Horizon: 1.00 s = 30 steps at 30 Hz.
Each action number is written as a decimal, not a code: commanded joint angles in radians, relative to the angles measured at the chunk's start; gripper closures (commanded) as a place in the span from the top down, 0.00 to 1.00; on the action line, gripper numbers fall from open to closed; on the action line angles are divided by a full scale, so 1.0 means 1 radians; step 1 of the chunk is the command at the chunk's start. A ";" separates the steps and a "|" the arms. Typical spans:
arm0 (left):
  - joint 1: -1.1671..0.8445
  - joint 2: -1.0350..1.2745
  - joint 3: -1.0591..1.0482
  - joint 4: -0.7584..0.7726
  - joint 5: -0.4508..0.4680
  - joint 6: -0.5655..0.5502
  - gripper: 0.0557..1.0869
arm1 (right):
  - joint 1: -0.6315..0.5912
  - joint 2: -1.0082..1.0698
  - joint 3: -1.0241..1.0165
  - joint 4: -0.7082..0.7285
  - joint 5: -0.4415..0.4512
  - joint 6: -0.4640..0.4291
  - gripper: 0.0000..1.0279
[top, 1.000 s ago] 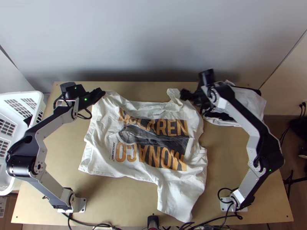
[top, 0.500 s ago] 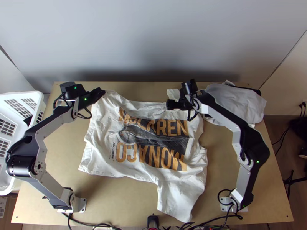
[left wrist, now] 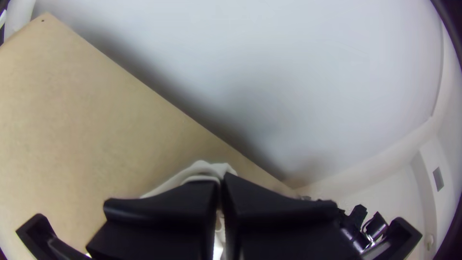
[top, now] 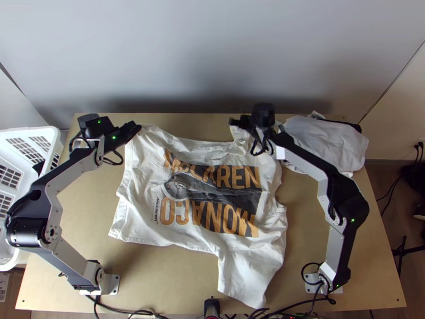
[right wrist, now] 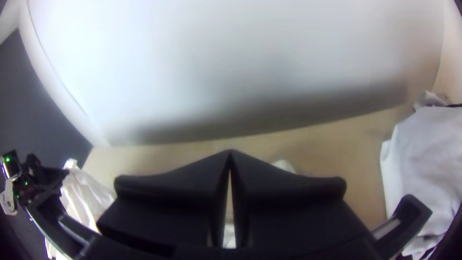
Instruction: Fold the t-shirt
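Two black fingers on the left gripper pinch the white cloth t-shirt on the wooden worktop, and the black right gripper, pressed together, has moved to the shirt's far edge, maybe to grab.

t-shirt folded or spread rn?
Spread. The t-shirt lies wide across the table, big print face up, wrinkled, with one part running toward the near edge.

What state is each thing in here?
Left gripper: jaws shut on the shirt's far left corner
Right gripper: jaws shut, tips together
Shirt: spread, wrinkled, print up
Heap: bunched
Basket: open-topped
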 commanded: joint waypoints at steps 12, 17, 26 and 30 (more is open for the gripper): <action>0.003 -0.001 -0.009 0.000 0.004 0.001 0.03 | 0.005 -0.048 0.070 -0.761 -0.037 -0.185 0.77; -0.010 0.004 0.000 0.001 0.004 0.001 0.03 | 0.011 -0.006 0.055 -0.778 -0.037 -0.267 0.84; 0.006 0.001 0.000 0.001 0.004 0.002 0.03 | 0.049 0.110 0.161 -0.679 -0.032 -0.300 0.89; 0.007 -0.001 -0.006 0.001 0.004 0.004 0.03 | 0.052 0.160 0.216 -0.616 -0.029 -0.297 0.88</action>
